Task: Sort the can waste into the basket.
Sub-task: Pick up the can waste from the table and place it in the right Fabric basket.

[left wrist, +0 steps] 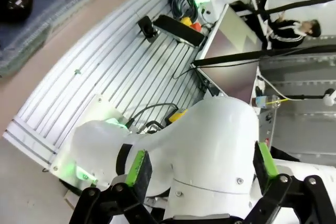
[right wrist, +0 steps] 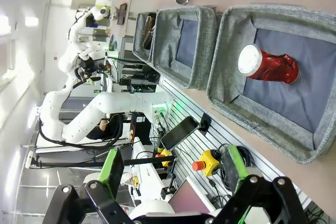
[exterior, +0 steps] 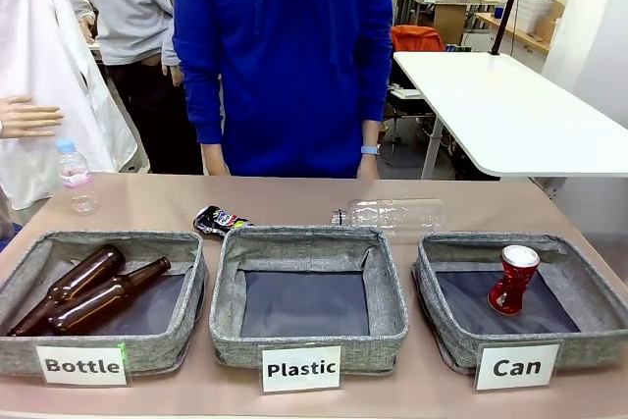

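**A:** Well, starting at the left: the left gripper (left wrist: 202, 163) is spread wide, jaws apart, with nothing between them

**B:** And the black can (exterior: 218, 220)?

**A:** It lies flat on the table (exterior: 294, 198), at about eleven o'clock from the Plastic basket (exterior: 389, 282) and just beyond that basket's back corner. It is well apart from the Can basket (exterior: 442, 329), which sits at three o'clock. I'd judge the can very light and thin-walled, with slippery printed metal and probably sharp creases. Flattened like that, it offers little height

**B:** So where should it be held?

**A:** Across its narrow width, I'd say, with one finger coming down on each long edge. Use gentle force, since a hard squeeze would likely buckle it or let it skid out

**B:** What about the red can (exterior: 514, 280)?

**A:** That one is already inside the Can basket, standing a bit tilted on the dark floor with its silver top up. It is pinched at the waist, so probably easy to tip

**B:** And the right gripper (right wrist: 174, 165)?

**A:** Released as well, fingers wide, holding nothing
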